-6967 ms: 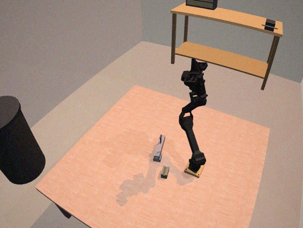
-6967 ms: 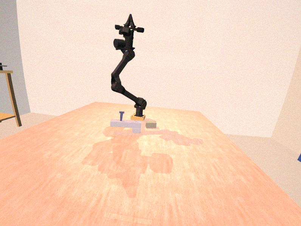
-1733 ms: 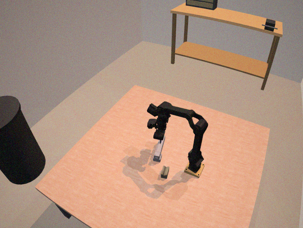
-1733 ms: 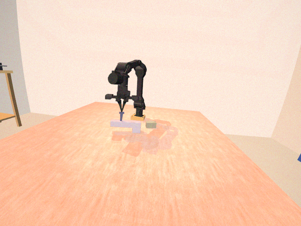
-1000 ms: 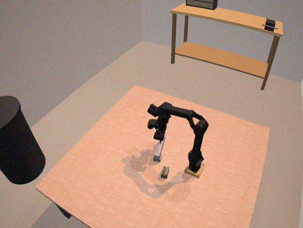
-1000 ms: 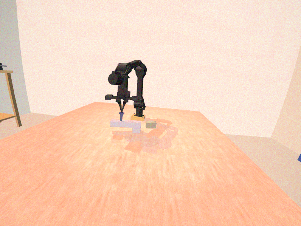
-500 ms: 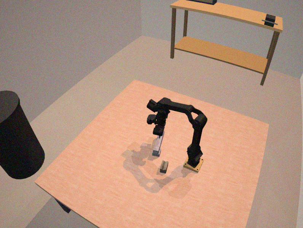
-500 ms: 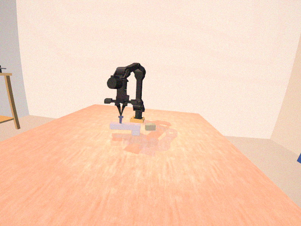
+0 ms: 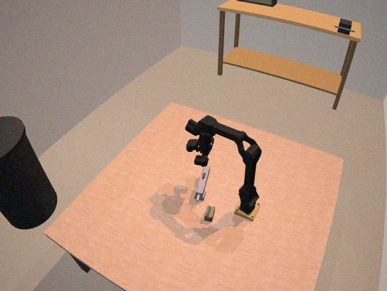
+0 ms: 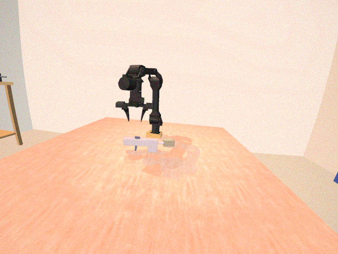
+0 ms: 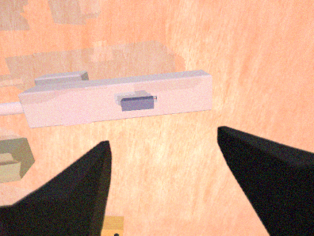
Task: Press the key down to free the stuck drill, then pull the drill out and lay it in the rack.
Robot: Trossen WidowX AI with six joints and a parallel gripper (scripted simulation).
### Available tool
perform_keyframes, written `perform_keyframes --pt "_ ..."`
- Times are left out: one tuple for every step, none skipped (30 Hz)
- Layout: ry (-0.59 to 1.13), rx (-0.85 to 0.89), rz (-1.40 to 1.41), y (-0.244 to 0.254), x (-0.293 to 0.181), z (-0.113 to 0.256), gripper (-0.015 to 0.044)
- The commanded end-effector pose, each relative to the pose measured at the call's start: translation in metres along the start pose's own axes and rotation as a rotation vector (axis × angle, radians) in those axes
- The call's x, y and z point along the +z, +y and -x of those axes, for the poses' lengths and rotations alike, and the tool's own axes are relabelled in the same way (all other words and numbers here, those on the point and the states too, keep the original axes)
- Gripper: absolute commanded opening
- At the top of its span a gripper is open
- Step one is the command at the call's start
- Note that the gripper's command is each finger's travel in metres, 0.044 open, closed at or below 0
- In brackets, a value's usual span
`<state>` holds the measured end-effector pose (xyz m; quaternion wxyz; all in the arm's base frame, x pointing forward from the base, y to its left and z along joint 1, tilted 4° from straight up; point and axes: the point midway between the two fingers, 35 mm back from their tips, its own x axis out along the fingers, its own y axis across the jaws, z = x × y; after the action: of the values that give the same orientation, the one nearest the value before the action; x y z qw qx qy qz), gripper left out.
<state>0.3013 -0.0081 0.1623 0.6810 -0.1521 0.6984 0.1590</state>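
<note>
A pale lilac block [image 9: 202, 185] [image 10: 145, 142] [image 11: 71, 108] stands on the table. The dark blue key [image 9: 203, 175] [image 10: 137, 137] [image 11: 137, 104] sits low in its top, and a blue tip shows under the block in the exterior view. The pale drill [image 9: 197, 197] [image 10: 160, 142] [image 11: 9, 108] sticks out of the block's end as a short rod; the rest is hidden inside. The grooved olive rack [image 9: 209, 213] [image 10: 168, 142] [image 11: 13, 158] stands beyond that end, apart from the block. My gripper [image 10: 134, 121] [image 11: 164, 140] is open and empty above the block, fingers pointing down.
The arm's yellow base plate [image 9: 238, 213] [image 10: 149, 134] [image 11: 115, 223] is on the table beside the rack. A black cylinder [image 9: 25, 188] stands off the table's left side in the top view. A wooden workbench [image 9: 281, 17] stands at the back.
</note>
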Motion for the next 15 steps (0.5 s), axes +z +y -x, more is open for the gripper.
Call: perform_keyframes --pt "0.005 0.004 0.083 0.009 0.003 -0.008 0.0394" --pt "0.004 0.005 0.188 0.020 0.007 -0.015 0.0420" --pt "0.003 0.007 0.320 0.034 0.010 -0.023 0.0440" --pt "0.003 0.009 0.453 0.048 0.013 -0.031 0.0440" --pt "0.002 0.011 0.585 0.063 0.015 -0.039 0.0440" --pt "0.001 0.013 0.717 0.077 0.015 -0.047 0.0440" --pt "0.000 0.016 0.850 0.092 0.015 -0.055 0.0440" --pt "-0.001 0.018 0.982 0.106 0.014 -0.064 0.0440" --pt "-0.002 0.021 1.114 0.120 0.011 -0.072 0.0440" --pt "-0.002 0.023 1.215 0.130 0.009 -0.078 0.0440" --pt "-0.003 0.024 1.310 0.140 0.006 -0.084 0.0440" --pt "-0.004 0.026 1.402 0.149 0.003 -0.090 0.0440" --pt "-0.005 0.028 1.492 0.158 -0.001 -0.095 0.0440" --pt "-0.005 0.030 1.550 0.163 -0.003 -0.099 0.0440" --pt "-0.005 0.030 1.567 0.165 -0.004 -0.100 0.0440"
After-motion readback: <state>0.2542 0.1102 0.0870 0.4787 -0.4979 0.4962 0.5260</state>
